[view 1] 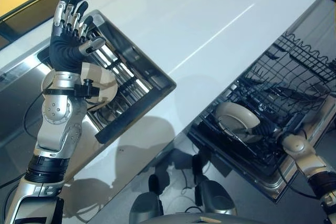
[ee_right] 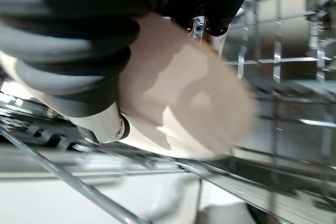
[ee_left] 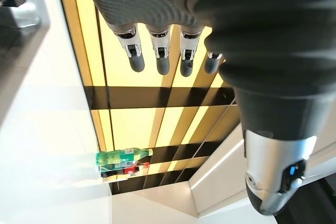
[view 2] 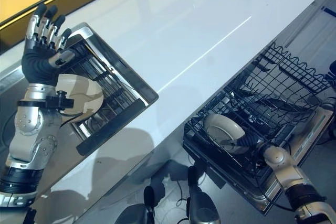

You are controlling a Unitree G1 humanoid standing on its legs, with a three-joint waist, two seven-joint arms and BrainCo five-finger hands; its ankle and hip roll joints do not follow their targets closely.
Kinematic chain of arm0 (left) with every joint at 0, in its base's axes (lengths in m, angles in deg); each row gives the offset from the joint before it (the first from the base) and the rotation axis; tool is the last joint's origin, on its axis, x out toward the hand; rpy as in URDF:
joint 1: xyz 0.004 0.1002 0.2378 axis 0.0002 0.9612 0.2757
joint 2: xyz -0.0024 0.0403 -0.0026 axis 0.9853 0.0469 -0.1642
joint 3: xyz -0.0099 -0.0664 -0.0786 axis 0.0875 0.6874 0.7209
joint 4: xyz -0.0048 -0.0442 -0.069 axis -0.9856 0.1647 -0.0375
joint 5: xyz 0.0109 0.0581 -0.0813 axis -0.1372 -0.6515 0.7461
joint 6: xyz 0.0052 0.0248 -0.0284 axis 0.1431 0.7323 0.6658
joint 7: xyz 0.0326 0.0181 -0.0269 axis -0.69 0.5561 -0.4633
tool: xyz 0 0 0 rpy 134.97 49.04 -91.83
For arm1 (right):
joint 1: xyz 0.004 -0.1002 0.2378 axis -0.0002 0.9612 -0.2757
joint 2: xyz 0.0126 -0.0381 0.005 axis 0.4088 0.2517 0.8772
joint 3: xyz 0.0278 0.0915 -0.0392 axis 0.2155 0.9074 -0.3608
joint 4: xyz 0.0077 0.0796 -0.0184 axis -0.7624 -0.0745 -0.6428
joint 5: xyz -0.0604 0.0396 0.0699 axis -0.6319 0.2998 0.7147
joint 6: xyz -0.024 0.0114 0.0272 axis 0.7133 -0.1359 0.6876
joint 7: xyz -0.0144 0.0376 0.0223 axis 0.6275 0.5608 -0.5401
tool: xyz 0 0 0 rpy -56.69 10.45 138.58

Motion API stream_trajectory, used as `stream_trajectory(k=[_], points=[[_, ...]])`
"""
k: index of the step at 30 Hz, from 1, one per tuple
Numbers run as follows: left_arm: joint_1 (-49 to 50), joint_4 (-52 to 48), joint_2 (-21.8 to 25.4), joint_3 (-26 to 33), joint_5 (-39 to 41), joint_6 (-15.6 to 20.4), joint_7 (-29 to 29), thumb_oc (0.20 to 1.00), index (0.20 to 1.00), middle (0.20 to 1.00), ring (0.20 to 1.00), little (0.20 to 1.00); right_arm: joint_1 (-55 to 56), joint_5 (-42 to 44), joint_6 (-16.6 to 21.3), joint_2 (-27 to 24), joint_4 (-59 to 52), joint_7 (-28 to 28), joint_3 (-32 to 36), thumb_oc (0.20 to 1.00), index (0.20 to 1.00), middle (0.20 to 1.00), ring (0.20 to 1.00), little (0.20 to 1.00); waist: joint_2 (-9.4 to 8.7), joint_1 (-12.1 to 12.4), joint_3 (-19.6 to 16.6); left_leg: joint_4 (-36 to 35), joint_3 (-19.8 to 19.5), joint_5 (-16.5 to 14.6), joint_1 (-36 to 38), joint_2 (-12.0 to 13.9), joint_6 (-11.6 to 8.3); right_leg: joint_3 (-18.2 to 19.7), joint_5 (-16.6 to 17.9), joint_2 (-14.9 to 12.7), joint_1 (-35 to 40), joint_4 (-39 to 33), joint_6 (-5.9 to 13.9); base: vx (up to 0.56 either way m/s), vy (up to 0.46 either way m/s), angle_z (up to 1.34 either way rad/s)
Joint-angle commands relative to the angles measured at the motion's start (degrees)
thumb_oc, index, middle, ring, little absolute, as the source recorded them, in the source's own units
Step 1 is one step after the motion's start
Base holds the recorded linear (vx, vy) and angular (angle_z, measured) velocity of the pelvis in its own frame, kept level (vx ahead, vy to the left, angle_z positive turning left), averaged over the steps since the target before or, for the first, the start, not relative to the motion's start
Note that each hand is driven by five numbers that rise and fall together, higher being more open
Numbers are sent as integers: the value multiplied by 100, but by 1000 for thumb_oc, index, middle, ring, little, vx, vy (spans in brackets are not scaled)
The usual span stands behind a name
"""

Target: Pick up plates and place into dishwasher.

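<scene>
Here, in your left eye view, the left robot hand (view 1: 71,22) is raised with straight fingers above the sink rack (view 1: 131,85). In the right wrist view, the right robot hand (ee_right: 100,61) grips the plate (ee_right: 194,108) inside the dishwasher rack (view 2: 273,93).

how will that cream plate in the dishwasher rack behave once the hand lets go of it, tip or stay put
The cream plate looks rigid and smooth, so probably slippery and chip-prone against the wire rack. It sits tilted among the tines with the right hand against it; it may lean or slide when released. Its round rim could let it roll.
</scene>
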Motion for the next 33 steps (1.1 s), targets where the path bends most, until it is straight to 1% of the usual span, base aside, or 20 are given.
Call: stream_trajectory(k=[1,5,10,15,19,23,24,30,33], points=[[-220,-34,198,95,-428,147,-95,1000,1000,1000,1000,1000,413,-323,-98,134,-16,214,-269,1000,1000,1000,1000,1000,-8,-4,-484,-180,-269,465,-596,93,-59,-246,-945,-489,419,357,607,49,11,0],[21,27,217,282,-563,66,-169,1000,1000,1000,1000,1000,678,-556,-209,201,-391,380,84,1000,1000,1000,1000,1000,-61,-36,-726,-211,-270,423,-446,96,-44,-227,-1002,-427,533,378,598,80,12,0],[545,73,52,623,-896,224,-169,1000,1000,1000,1000,1000,1009,-885,-362,210,-1007,567,644,1000,1000,1000,1000,1000,-126,-58,-1007,-226,-261,366,-265,117,-32,-217,-1058,-348,701,359,572,85,32,2],[1016,139,-92,1005,-1016,345,-176,1000,1000,1000,1000,1000,1212,-1136,-440,157,-1656,453,1260,1000,1000,1000,1000,1000,-182,-67,-1218,-236,-248,305,-118,133,-20,-201,-1114,-268,875,306,533,69,59,0],[1309,157,-147,1286,-1034,375,-207,1000,1000,1000,1000,1000,1329,-1207,-524,112,-1987,387,1563,1000,1000,1000,1000,1000,-207,-47,-1352,-236,-238,262,-43,137,-21,-213,-1145,-236,986,256,503,53,62,5],[1551,175,-173,1529,-1011,386,-245,1000,1000,1000,1000,1000,1410,-1242,-652,45,-2233,492,1843,1000,1000,1000,1000,1000,-231,-13,-1463,-236,-256,226,8,121,-16,-245,-1160,-224,1064,225,487,32,52,2],[1593,197,-175,1577,-1033,412,-237,1000,1000,1000,1000,1000,1406,-1255,-618,20,-2285,628,1911,1000,1000,1000,1000,1000,-232,-5,-1481,-236,-255,275,-10,120,-12,-250,-1117,-217,1039,236,475,5,54,1],[1878,295,-105,1914,-1296,528,-224,1000,1000,1000,1000,1000,1459,-1163,-372,-60,-3056,1044,2512,1000,1000,1000,1000,1000,-184,-2,-1600,-236,-262,248,6,87,11,-264,-1128,-223,1044,248,478,23,73,1],[2036,269,-113,2093,-1132,455,-278,1000,1000,1000,1000,1000,1541,-1103,-189,-86,-3477,1219,2831,1000,1000,1000,1000,1000,-159,3,-1649,-236,-272,229,14,60,29,-267,-1134,-238,1050,253,487,28,99,0]])
